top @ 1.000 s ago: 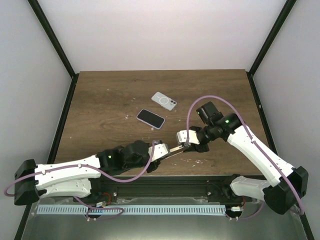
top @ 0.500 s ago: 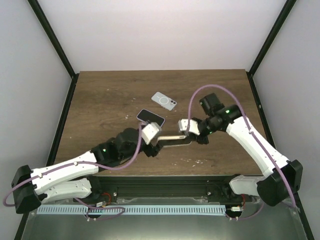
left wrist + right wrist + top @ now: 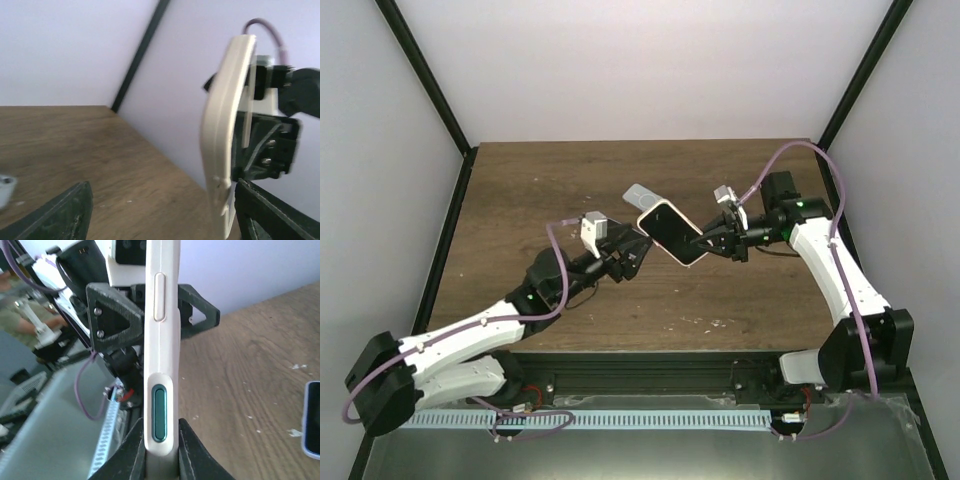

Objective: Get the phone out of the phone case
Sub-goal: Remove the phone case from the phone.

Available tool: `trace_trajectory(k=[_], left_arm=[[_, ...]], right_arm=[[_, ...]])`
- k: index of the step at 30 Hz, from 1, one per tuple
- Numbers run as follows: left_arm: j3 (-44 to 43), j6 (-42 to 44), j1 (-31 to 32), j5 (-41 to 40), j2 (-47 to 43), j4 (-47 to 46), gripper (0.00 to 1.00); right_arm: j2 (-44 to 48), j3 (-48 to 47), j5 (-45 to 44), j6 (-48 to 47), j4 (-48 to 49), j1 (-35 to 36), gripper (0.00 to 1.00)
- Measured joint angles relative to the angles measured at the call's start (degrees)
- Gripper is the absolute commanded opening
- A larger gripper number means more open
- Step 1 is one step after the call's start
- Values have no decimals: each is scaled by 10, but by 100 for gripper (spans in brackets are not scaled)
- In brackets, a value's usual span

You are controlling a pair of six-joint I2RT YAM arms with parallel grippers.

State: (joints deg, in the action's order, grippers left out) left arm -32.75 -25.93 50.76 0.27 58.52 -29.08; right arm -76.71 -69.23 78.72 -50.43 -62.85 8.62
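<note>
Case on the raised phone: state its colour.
Cream case, best seen in the right wrist view.

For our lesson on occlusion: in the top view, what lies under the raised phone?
Only the far end of a pale case shows, on the table. The phone covers its near part and anything else beneath.

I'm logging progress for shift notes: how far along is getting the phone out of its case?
Done: the cased phone is lifted off the table, the right gripper clamped on its edge. In hand: the left gripper sits open around it, not gripping. Left: the cream case is still on; separating them remains.
</note>
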Motion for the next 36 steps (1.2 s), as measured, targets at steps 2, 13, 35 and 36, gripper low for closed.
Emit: trace_trajectory(k=[2, 13, 35, 36], left_arm=[[0, -17, 0, 31, 25, -44, 71], [-29, -68, 0, 163, 136, -224, 34], [-83, -78, -7, 197, 182, -235, 8], [-83, -79, -7, 198, 182, -235, 7]], right_arm=[[0, 13, 25, 28, 12, 0, 1], [34, 80, 63, 166, 111, -1, 1], [48, 104, 103, 194, 161, -5, 4], [48, 104, 104, 193, 163, -5, 6]])
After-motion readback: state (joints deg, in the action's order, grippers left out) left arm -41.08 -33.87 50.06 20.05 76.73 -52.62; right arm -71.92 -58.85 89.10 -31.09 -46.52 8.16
